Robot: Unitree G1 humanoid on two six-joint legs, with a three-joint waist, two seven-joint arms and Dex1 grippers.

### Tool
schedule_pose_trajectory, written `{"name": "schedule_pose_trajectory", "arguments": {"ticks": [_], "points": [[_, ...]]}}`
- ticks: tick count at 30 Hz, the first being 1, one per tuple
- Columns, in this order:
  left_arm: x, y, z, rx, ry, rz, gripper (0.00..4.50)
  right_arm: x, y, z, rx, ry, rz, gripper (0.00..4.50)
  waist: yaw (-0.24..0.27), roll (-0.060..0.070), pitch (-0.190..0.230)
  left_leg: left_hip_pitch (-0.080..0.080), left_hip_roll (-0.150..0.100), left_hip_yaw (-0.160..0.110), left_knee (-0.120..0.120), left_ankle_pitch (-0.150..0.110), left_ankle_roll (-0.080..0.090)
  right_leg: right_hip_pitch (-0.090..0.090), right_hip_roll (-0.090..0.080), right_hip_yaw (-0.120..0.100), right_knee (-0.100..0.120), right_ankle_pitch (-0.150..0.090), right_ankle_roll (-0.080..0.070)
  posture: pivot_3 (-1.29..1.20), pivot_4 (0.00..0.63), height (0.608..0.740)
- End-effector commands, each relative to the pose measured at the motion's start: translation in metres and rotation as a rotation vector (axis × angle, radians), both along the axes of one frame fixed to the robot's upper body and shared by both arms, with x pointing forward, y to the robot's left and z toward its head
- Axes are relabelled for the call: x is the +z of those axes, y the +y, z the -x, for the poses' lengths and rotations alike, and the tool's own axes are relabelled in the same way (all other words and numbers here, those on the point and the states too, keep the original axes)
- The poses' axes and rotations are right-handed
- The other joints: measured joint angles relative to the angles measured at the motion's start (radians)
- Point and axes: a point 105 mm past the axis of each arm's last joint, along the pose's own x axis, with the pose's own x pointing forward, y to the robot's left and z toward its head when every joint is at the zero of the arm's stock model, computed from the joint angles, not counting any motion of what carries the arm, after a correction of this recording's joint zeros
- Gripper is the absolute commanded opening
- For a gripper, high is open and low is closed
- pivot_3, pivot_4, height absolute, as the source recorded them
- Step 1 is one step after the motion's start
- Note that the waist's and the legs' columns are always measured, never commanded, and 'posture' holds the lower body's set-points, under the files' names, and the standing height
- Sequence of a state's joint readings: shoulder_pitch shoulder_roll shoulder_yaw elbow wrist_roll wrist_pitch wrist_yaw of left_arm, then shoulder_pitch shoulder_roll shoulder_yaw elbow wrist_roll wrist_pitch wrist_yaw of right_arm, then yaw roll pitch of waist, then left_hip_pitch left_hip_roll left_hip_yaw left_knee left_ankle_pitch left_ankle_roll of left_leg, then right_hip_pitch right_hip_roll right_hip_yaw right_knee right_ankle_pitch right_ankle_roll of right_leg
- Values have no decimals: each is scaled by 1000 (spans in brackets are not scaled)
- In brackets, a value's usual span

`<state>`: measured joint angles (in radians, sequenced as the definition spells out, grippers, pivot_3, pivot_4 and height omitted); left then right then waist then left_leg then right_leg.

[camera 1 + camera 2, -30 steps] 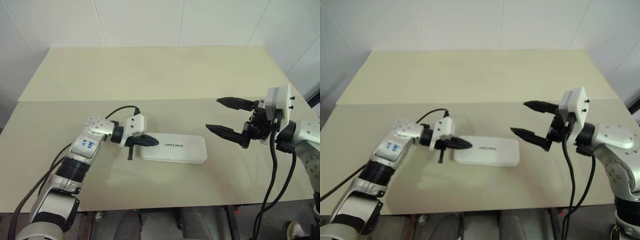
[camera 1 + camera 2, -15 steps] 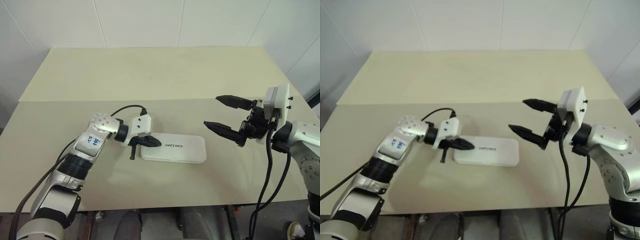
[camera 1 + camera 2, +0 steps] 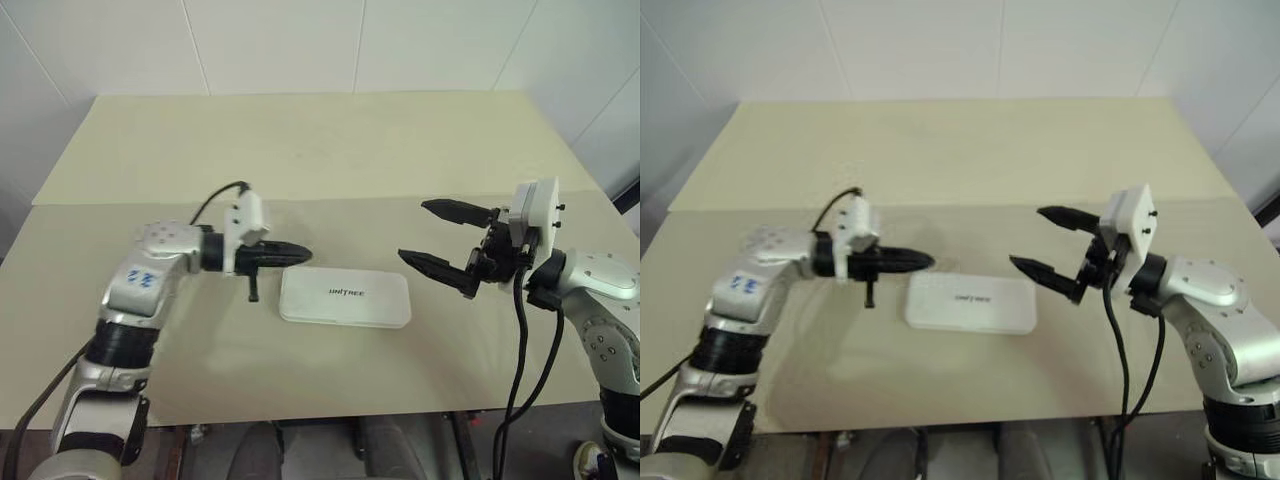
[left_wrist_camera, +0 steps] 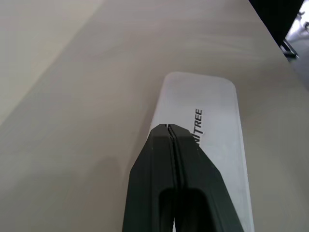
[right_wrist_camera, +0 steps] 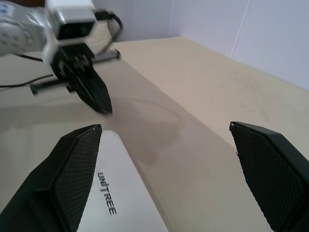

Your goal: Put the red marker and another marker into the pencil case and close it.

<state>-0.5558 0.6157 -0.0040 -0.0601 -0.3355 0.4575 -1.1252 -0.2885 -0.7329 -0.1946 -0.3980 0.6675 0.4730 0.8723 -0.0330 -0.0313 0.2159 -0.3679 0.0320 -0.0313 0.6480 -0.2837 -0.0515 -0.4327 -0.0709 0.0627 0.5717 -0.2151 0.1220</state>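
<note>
the case (image 3: 345, 297) is seen lying flat on the bench (image 3: 300, 150), lid down and shut, lettering up, near the front edge at the middle. no markers are to be seen on the bench; whether they are inside cannot be told, though the shut lid suggests the task is near its end.

the left hand (image 3: 300, 250) is held just off the case's nine o'clock end, slightly above it and not touching; in the left wrist view its fingers (image 4: 159, 179) are pressed together with barely a slit between them, and nothing is gripped. the right hand (image 3: 430, 235) is held at the case's three o'clock side, apart from it, spread wide and empty.

the case is judged light, stiff and smooth, so it is likely to skid across the bench if pushed from one end only. it would best be taken across its short width near the middle, or steadied at one end while the lid is pressed flat from above. a pinch on the rounded corners is likely to slip.
</note>
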Motion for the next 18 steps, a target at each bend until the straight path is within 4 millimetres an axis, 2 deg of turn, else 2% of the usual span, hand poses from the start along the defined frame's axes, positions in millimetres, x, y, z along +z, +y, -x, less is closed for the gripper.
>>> {"name": "schedule_pose_trajectory", "arguments": {"ticks": [1, 3, 6, 10, 18], "points": [[18, 21, 19, -10, -161, 114, 1312, 7, -5, 1, -11, -71, 2, 4500, 0, 0, 0, 0, 0, 0, 0, 0, 0, 0, 0, 0, 0, 0, 0, 0, 150, 740], [17, 39, 23, 41, -217, 161, 1973, 12, -11, -4, -45, -124, -2, 4500, 1, 0, 0, 0, 0, 1, 0, 0, 0, 0, 0, 0, -1, -2, -3, 0, 150, 740], [0, 62, 24, 152, -192, 131, 2989, 14, -22, -10, -72, -155, 15, 4500, 2, 0, 0, 0, 0, 1, 2, 0, 0, 1, 0, 0, -1, -2, -5, 0, 150, 740], [4, 60, 28, 168, -216, 154, 4448, 7, -20, -10, -32, -132, 34, 4500, 6, 0, 0, -1, 0, 0, 4, 0, 0, 3, -1, 0, -4, 0, -5, 0, 150, 740], [14, 51, 28, 151, -246, 188, 4480, 0, -18, -8, 6, -117, 69, 4500, 1, 0, 0, 0, 0, 1, 1, 0, 0, 2, 0, 0, -5, 0, -5, 0, 150, 740]]}}
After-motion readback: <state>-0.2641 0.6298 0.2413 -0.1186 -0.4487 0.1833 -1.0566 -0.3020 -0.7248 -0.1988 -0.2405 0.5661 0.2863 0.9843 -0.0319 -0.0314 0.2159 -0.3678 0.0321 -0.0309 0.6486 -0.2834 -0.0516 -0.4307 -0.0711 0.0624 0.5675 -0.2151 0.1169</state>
